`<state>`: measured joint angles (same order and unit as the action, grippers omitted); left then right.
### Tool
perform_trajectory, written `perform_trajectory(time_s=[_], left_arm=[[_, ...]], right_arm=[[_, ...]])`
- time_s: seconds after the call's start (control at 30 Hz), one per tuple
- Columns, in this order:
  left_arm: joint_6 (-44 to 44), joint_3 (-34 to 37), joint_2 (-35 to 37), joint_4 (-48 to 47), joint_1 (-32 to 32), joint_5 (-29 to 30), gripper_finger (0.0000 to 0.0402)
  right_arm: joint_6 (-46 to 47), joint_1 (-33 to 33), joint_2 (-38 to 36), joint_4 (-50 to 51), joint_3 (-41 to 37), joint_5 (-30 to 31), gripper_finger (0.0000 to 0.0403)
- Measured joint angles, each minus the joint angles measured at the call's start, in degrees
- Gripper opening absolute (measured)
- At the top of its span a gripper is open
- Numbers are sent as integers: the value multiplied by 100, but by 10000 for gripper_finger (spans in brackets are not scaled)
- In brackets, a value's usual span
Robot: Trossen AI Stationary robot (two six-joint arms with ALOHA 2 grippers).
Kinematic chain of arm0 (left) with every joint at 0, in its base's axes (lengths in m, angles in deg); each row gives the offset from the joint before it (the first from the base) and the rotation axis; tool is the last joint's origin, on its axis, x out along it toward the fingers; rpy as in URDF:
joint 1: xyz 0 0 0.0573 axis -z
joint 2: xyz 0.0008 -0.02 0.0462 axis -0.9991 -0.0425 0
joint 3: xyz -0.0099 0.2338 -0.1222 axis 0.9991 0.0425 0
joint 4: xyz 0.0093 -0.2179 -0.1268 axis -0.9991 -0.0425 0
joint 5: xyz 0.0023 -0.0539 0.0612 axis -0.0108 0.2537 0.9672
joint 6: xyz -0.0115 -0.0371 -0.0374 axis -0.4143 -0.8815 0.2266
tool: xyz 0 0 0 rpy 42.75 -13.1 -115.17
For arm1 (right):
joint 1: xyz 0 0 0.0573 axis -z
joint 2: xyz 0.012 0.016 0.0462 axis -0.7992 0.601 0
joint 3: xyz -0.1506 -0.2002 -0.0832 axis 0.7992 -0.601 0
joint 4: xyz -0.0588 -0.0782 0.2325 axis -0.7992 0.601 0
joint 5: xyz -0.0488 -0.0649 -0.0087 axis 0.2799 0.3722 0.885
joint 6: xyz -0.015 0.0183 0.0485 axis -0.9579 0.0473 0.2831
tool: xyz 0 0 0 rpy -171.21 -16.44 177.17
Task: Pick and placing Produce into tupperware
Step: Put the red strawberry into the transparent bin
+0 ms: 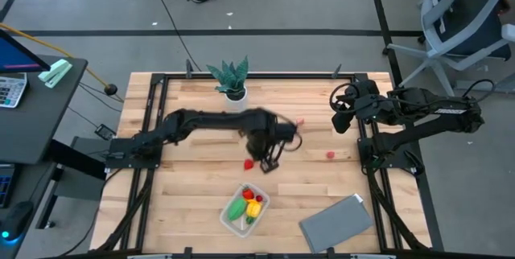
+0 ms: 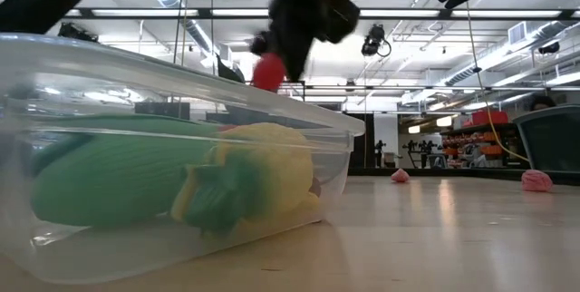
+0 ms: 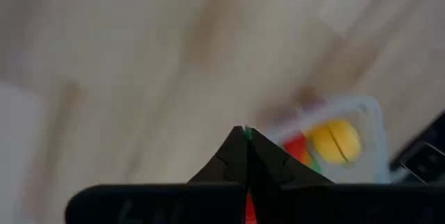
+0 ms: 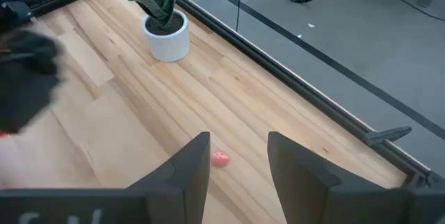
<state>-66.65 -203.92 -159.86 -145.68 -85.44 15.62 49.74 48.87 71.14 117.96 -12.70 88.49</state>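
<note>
The tupperware (image 1: 245,208) is a clear box near the table's near edge, holding green, yellow and red produce (image 2: 245,179). In the low view it fills the left foreground (image 2: 172,147). My left gripper (image 1: 264,161) hovers above the table's middle, just beyond the box, shut on a small red produce piece (image 1: 249,163). Two pink produce pieces lie on the bare wood, one (image 1: 330,155) toward the right and one (image 1: 300,121) farther back. My right gripper (image 4: 236,158) waits open near the right far side, above a pink piece (image 4: 220,158). My left gripper pinches the red produce piece (image 2: 267,73) between its two shut fingers, coming from above. The piece sticks out below the fingertips and is lifted clear of the table. In the wrist view a green sliver (image 3: 246,133) shows at the tips and red (image 3: 248,209) farther back.
A spiky green plant in a white pot (image 1: 232,82) stands at the far edge. A flat grey sheet (image 1: 338,223) lies at the near right corner. Bare wood lies between the box and the sheet and to the box's left.
</note>
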Motion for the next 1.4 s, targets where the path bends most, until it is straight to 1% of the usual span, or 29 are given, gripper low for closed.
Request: perform_trajectory(time_s=[0.07,0.23,0.33,0.47,0.6,0.83,1.0,1.13,1.2,1.3,1.4], left_arm=[[-490,0,53,-133,330,-2,3],[-1775,6,37,9,1103,-86,4],[-2467,6,14,-83,1299,-148,3],[-3217,8,7,13,1424,-441,6],[-3607,8,7,333,1566,-540,5],[-3640,8,-50,552,1766,-467,6],[-3991,8,-47,566,2117,-128,5],[-4449,8,-88,685,2491,129,4],[-4745,8,-110,698,2696,421,3],[-5172,5,-187,757,2929,873,5],[-5521,8,-308,802,3057,1187,4]], right_arm=[[0,0,0,1,0,0,153],[0,0,0,5,0,0,153],[-5,0,0,7,0,0,153],[-150,0,0,7,0,2,153],[-317,21,0,7,0,2,153],[-284,37,0,14,0,2,153],[-94,37,2,14,0,2,153],[103,33,2,18,0,2,153],[181,33,2,37,0,-9,153],[294,33,2,50,0,-193,153],[321,33,2,47,0,-528,153]])
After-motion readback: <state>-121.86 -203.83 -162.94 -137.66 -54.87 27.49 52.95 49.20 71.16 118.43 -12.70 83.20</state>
